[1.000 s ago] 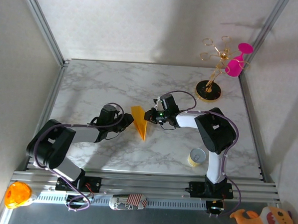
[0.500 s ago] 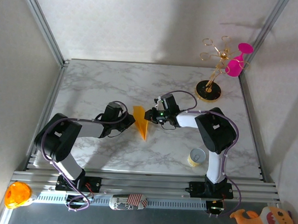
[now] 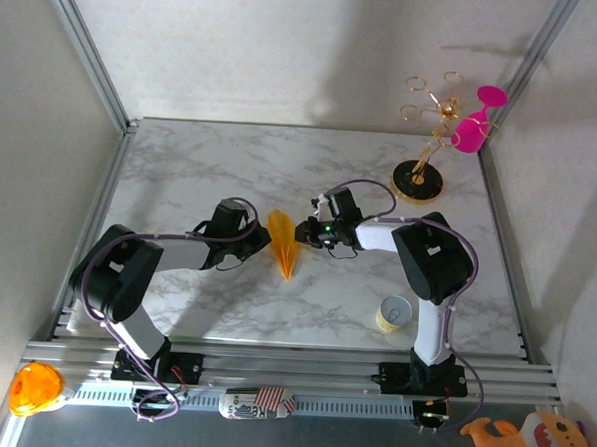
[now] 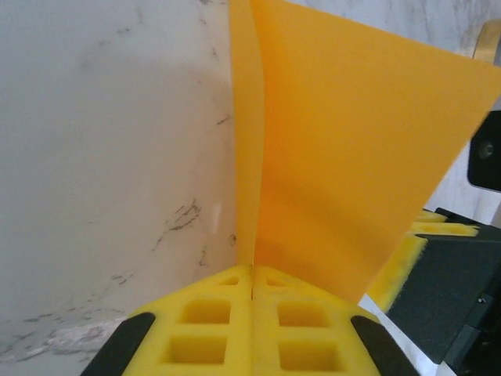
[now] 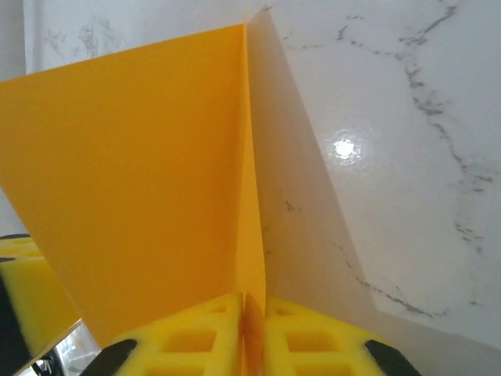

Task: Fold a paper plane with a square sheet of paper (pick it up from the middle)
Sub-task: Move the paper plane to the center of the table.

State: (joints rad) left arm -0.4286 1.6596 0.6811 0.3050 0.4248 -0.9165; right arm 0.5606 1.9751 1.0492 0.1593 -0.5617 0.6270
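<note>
Top view: the paper plane [image 3: 283, 245] stands at the centre of the frame on the marble table [image 3: 211, 169], between the left gripper [image 3: 265, 241] and the right gripper [image 3: 300, 232]. Left wrist view: the left gripper is closed on the plane's lower edge. Right wrist view: the right gripper is closing on it.

Lab cell with aluminium frame [image 3: 90, 52]

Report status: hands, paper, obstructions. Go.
Left hand shut on paper plane. Right hand closing on it, opposite side. Cup and gold stand sit apart, rightward.
</note>
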